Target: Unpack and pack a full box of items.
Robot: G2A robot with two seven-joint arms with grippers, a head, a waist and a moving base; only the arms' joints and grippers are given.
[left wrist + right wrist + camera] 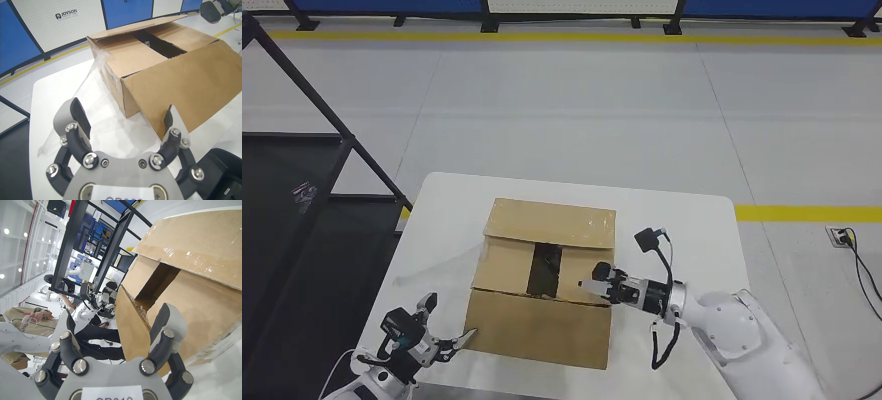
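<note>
A cardboard box (537, 325) sat mid-worktop (682, 230). Its left and right top flaps were folded over, leaving a dark gap (545, 268) between the inner flaps. The contents in that gap were too shadowed to make out, beyond a small pale piece (147, 43). A strip of clear tape (96, 62) trailed from the box's corner down to the worktop. The left pincer (453, 317) hung at the box's 7 o'clock with its fingers apart, just beside the near flap's corner and holding nothing. The right pincer (590, 277) was at 3 o'clock, fingers spread, with the near flap's edge between them.
</note>
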